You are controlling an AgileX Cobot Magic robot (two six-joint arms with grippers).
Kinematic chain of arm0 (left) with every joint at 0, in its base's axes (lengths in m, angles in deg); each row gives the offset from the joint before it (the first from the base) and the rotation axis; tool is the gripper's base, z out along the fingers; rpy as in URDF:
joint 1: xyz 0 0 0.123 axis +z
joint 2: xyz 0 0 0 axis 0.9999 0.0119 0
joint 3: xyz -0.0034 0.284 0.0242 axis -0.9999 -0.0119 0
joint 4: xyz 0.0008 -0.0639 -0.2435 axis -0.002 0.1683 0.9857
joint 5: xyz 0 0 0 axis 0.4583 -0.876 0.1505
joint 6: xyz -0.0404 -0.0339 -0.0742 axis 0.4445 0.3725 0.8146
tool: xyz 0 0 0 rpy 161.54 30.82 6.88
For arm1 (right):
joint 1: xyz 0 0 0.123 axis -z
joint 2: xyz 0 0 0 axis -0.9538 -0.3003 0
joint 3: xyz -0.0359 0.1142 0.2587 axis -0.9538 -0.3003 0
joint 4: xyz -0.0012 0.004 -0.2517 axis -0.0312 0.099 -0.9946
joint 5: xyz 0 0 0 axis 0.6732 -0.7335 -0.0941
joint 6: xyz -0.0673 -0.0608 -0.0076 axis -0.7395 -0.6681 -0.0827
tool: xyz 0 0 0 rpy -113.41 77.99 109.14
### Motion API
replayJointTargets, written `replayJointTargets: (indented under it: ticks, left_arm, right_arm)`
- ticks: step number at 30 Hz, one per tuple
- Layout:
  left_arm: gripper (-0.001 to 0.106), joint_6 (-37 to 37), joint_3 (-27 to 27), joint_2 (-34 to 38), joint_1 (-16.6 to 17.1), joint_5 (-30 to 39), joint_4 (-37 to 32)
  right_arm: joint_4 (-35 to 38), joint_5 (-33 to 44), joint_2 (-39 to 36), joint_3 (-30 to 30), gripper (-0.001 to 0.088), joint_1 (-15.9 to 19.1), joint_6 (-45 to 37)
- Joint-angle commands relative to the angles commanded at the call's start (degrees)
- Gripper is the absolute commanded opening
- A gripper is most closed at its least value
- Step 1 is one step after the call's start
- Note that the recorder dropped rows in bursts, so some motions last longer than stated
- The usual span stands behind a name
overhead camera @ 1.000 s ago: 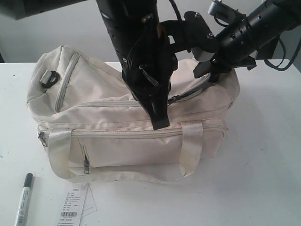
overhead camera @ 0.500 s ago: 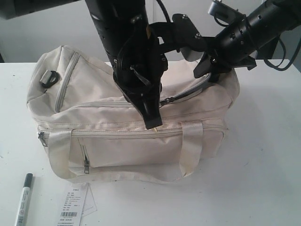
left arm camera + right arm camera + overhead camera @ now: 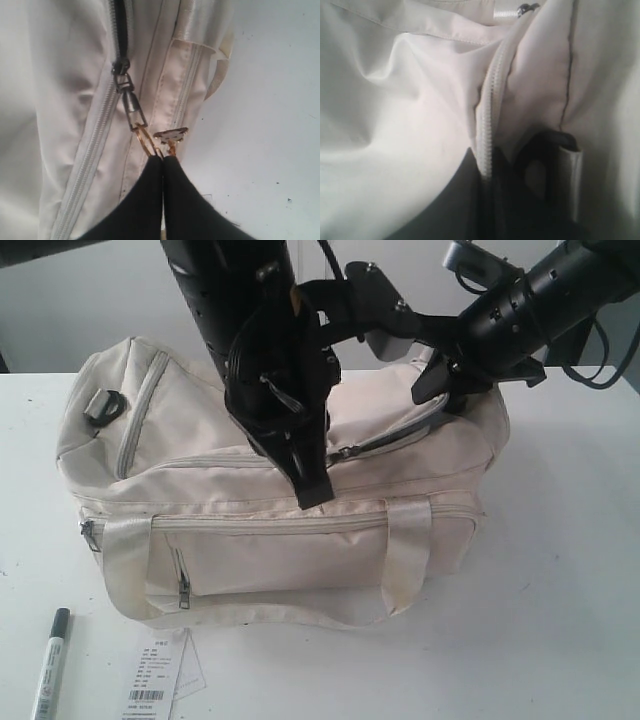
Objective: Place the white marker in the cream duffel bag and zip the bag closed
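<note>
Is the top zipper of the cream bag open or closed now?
Partly open. On the cream duffel bag, a dark gap shows on one side of the slider; on the other side the zipper teeth are meshed.

We see the duffel bag (image 3: 250, 540) as matt cream woven cloth, softly creased, with strap handles (image 3: 408, 550) of ribbed webbing that carry a faint sheen. Its zipper pull (image 3: 134, 107) is glossy grey metal ending in a polished brassy ring (image 3: 145, 140), set against the smooth matt black fingers (image 3: 190, 200) of the left gripper (image 3: 162, 161). The table (image 3: 560, 590) looks smooth, matt white and lightly speckled; near its front left corner we make out the marker (image 3: 48, 672), smooth white plastic with a dark cap, and a thin printed paper tag (image 3: 160, 680).
</note>
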Motion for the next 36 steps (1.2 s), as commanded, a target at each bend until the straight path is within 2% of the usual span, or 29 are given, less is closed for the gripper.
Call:
replayJointTargets:
  ticks: [25, 28, 33, 36]
  left_arm:
    - [0.0, -0.2, -0.5, -2.9, 0.1, 0.0, -0.6]
    - [0.0, -0.5, -0.5, -2.9, 0.1, 0.0, -0.7]
    - [0.0, -0.5, -0.5, -2.9, 0.1, 0.0, -0.8]
    - [0.0, -0.3, -0.5, -2.9, 0.1, 0.0, -0.8]
  right_arm:
    - [-0.1, 0.2, 0.2, 0.0, 0.0009, 0.0, -0.3]
    - [-0.1, 0.2, 0.5, 0.0, 0.0099, 0.0, 0.5]
    - [-0.1, 0.1, 1.1, 0.1, 0.0329, 0.0, 1.0]
    - [-0.1, 0.2, 1.6, 0.1, 0.0397, 0.0, 1.1]
